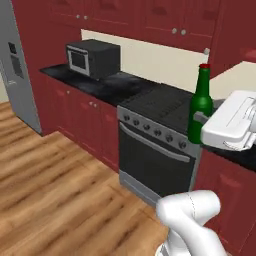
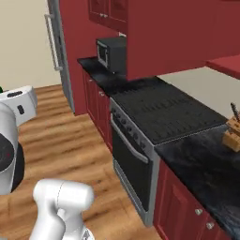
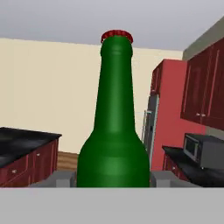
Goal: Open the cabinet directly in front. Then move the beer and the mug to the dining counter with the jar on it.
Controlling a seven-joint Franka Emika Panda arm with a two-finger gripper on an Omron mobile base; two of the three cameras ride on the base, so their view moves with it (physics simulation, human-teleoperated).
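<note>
The beer (image 1: 201, 102), a slim dark-green bottle with a red cap, hangs upright in the air in front of the stove. My gripper (image 1: 196, 120) is shut on its lower body from the right. In the hand view the beer (image 3: 113, 131) stands in the centre with a grey finger pad (image 3: 59, 178) pressed on each side of its base. The red wall cabinet stands open at the upper right: its door (image 2: 164, 37) is swung out and an edge of its inner shelf (image 2: 227, 63) shows. The mug is out of view.
Below the bottle is a black stove (image 1: 155, 145) set among red base cabinets. A microwave (image 1: 92, 57) sits on the worktop to the left, with a grey fridge (image 1: 15, 65) beyond it. A knife block (image 2: 233, 133) stands right of the stove. Wooden floor (image 1: 55, 185) lies open on the left. A black-topped red counter (image 3: 22, 142) shows across the room; I cannot tell whether it is the dining counter.
</note>
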